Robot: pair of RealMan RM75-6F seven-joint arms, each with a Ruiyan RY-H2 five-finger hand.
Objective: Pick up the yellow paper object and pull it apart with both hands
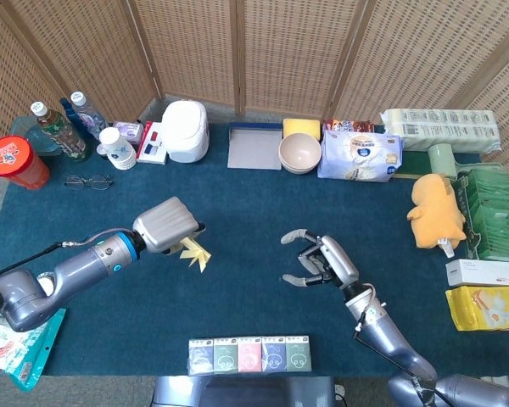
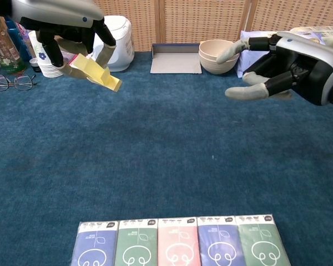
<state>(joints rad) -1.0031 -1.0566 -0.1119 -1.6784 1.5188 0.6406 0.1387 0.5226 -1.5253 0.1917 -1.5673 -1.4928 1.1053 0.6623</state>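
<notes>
I am holding the yellow paper object (image 1: 193, 253) in my left hand (image 1: 167, 227), pinching it from above so that it is hanging clear of the blue table (image 1: 254, 195), left of the middle. My right hand (image 1: 318, 261) is grasping nothing; its fingers are apart and loosely curled, the palm turning toward my left hand. The two hands are well apart, with only bare carpet-like cloth between them. From my right hand the paper is lying straight across to my left, at roughly the same height in the chest view, where the yellow paper object (image 2: 97, 72) is showing as a folded, pleated strip slanting down toward the middle of the table. Its lower free end is pointing toward my right hand (image 2: 277, 66), so I judge that end to be the one to take. The left hand (image 2: 66, 25) is covering the upper end.

The paper looks thin, matte and creased, likely an accordion fold that should stretch under a light pull and tear under a hard one. My hands are smooth grey shells with pale soft-looking fingertips. The table covering is a deep blue short pile
</notes>
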